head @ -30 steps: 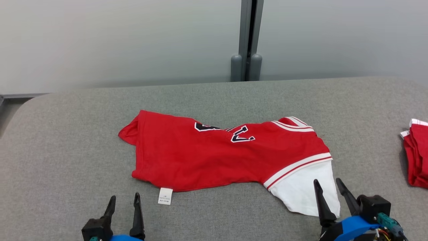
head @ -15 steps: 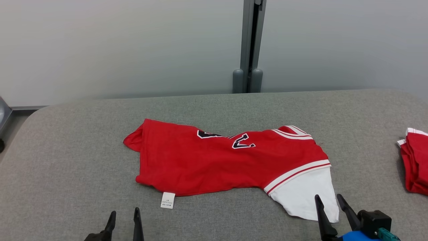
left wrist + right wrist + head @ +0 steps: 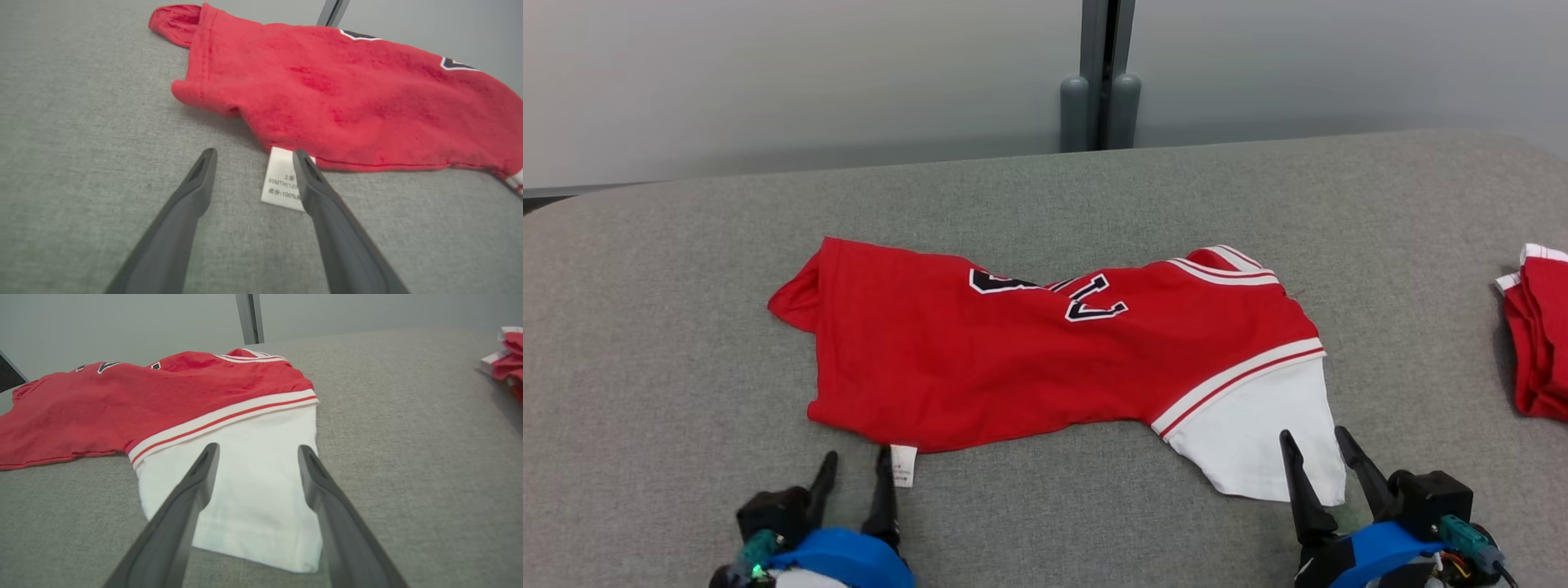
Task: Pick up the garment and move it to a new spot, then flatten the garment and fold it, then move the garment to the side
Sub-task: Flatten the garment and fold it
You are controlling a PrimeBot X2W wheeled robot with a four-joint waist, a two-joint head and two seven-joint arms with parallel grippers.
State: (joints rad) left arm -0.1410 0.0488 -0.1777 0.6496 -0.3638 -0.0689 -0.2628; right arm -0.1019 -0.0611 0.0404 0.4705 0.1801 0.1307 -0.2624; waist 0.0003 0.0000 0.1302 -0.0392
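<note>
Left wrist view | label point(image 3: 278, 179) text partly covered | left hand point(image 3: 255, 152) finger

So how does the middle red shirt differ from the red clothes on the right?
The shirt lies spread out and rumpled; the clothes sit in a compact pile. The shirt has a white sleeve and dark lettering; the clothes, white trim. Both are red, on the grey surface.

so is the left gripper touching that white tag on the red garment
Cannot tell. In the left wrist view one finger of the left gripper overlaps the tag, but whether it rests on it or hovers above is unclear.
</note>
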